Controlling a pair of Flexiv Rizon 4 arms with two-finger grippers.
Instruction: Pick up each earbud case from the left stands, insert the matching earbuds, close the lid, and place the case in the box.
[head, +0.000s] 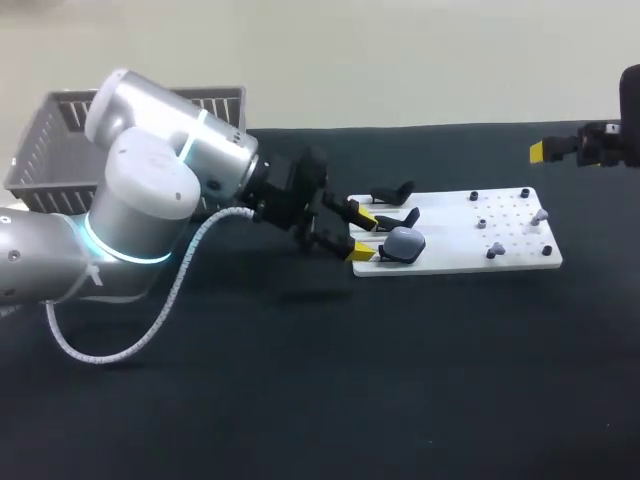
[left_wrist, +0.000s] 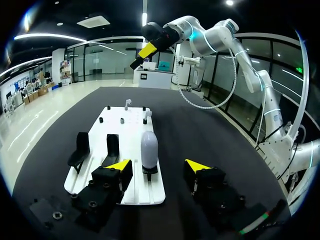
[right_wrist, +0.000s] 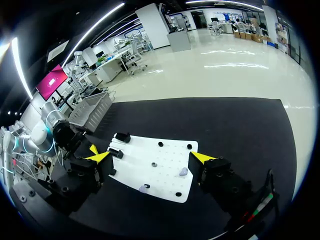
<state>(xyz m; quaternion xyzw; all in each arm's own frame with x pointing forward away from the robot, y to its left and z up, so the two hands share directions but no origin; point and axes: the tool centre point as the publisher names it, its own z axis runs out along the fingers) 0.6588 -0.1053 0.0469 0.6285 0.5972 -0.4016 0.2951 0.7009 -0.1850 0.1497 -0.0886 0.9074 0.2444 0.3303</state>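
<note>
A grey earbud case stands upright on the nearest stand at the left end of the white board. Two empty black stands are beside it. My left gripper is low at that end, open, its yellow tips on either side of the case without touching it. Two small grey earbuds sit on pegs at the board's right end. My right gripper hangs open, high above the board's right end, holding nothing.
A grey slatted basket stands at the back left behind my left arm. Small black pegs dot the board's right half. The black table spreads wide in front of the board.
</note>
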